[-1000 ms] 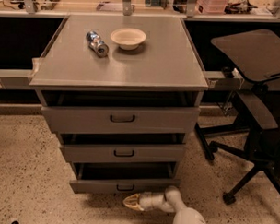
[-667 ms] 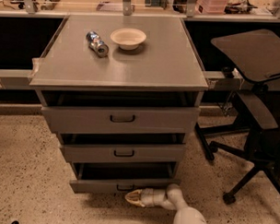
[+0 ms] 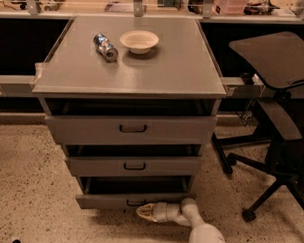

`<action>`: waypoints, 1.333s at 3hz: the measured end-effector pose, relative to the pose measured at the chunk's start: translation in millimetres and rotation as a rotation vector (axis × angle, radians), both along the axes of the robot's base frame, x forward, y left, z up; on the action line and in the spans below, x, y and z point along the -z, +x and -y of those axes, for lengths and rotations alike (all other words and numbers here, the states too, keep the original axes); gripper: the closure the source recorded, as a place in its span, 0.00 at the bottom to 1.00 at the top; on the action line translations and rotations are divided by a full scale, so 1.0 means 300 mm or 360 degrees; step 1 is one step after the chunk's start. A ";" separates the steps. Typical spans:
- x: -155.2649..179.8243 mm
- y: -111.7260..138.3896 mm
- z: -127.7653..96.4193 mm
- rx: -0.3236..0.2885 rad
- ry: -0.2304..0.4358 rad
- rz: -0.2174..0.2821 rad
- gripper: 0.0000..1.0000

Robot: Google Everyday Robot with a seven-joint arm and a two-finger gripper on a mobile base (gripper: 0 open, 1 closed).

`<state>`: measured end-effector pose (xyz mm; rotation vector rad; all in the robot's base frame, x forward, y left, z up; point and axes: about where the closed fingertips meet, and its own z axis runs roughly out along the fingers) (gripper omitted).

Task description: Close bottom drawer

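The grey cabinet (image 3: pixel 128 72) has three drawers, all standing a little open. The bottom drawer (image 3: pixel 109 199) has the slimmest front and a small dark handle (image 3: pixel 135 203); its dark interior shows above the front. My gripper (image 3: pixel 142 211) reaches in low from the bottom right, just in front of and slightly below that handle, close to the drawer front. My white arm (image 3: pixel 198 230) runs off the lower edge.
A can (image 3: pixel 105 47) lies on its side and a white bowl (image 3: pixel 139 41) stands on the cabinet top. A dark office chair (image 3: pixel 275 98) stands to the right, its wheeled base on the speckled floor. A counter runs along the back.
My gripper has shifted slightly up and to the right, closer to the bottom drawer's front. The drawer has not visibly moved.
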<state>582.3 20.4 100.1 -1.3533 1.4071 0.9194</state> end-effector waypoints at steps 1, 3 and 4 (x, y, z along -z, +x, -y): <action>-0.010 0.035 0.001 0.0067 0.0008 0.0072 1.00; -0.023 0.064 0.003 0.0103 0.0013 0.0126 1.00; -0.028 0.089 0.008 0.0133 0.0011 0.0154 1.00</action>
